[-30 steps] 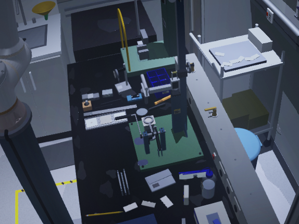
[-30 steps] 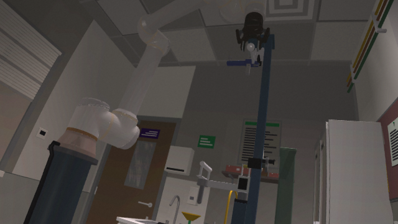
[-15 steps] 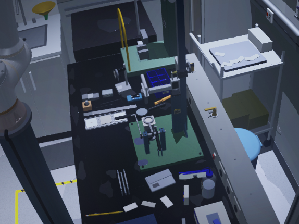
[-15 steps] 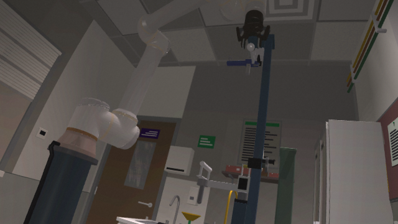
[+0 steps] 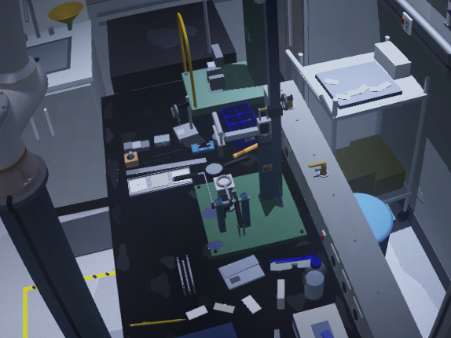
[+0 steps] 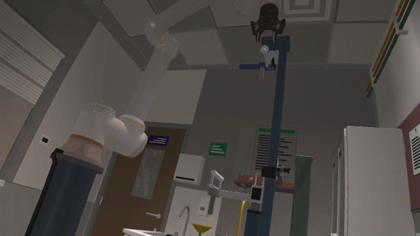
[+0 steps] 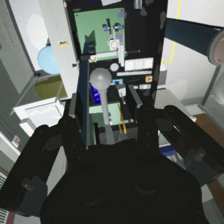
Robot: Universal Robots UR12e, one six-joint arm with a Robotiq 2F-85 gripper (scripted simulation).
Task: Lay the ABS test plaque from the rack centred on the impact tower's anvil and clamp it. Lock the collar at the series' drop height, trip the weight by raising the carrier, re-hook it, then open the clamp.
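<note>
The carrier's grey ball knob (image 7: pixel 100 78) on its stem stands just below my gripper (image 7: pixel 106 102), which is open and empty at the top of the tower's blue column (image 6: pixel 275 131). In the second side camera the gripper (image 6: pixel 267 32) sits above the knob (image 6: pixel 264 49) and the blue carrier arm (image 6: pixel 252 66). Lower on the column are the black collar (image 6: pixel 270 171) and a grey arm with a handle (image 6: pixel 229 193). Far below, the anvil (image 5: pixel 223 182) sits on the green base plate (image 5: pixel 251 214) with the clamp posts (image 5: pixel 231 208) in front of it. The rack (image 5: pixel 159 182) with pale plaques lies left of the base.
The column top (image 7: pixel 83 84) stands close to my left finger. A grey rail (image 5: pixel 334 188) runs along the bench's right side. A blue bin (image 5: pixel 237 118), a second green plate (image 5: pixel 220 92) with a yellow hoop (image 5: pixel 184 59), and small tools crowd the black bench.
</note>
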